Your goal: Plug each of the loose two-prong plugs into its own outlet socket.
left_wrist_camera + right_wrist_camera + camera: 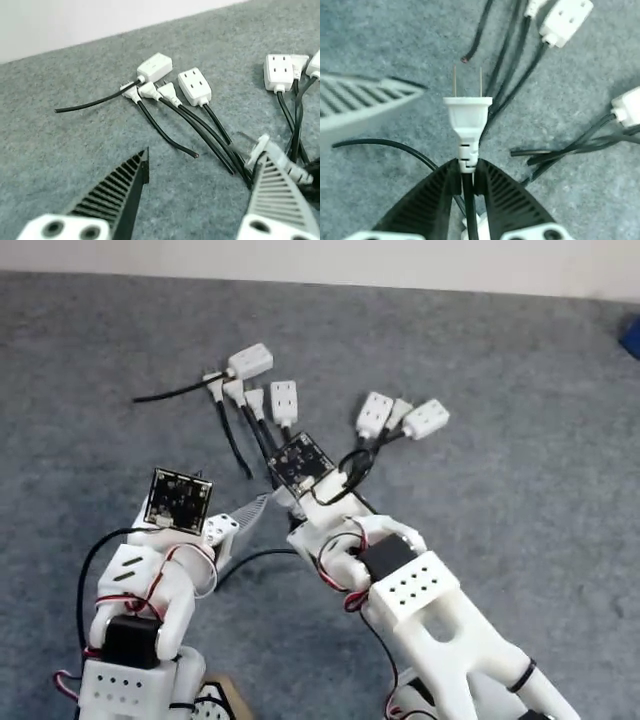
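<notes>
My right gripper point(467, 169) is shut on the strain relief of a white two-prong plug point(468, 112), whose prongs point away from it above the carpet. My left gripper point(204, 157) is open with nothing between its fingers. The held plug point(265, 150) sits close beside the left gripper's white finger point(275, 190). Three loose plugs point(150, 91) lie in a row beside two white sockets point(155, 65) point(194, 86). Farther right lie two more sockets point(374, 412) point(426, 418) with a plug point(400, 410) between them.
Black cords point(262, 440) run from the plugs and sockets toward the arms and cross in a tangle point(570, 147) near my right gripper. A cut cord end point(192, 155) lies on the grey carpet point(520, 360). A blue object point(632, 335) sits at the right edge.
</notes>
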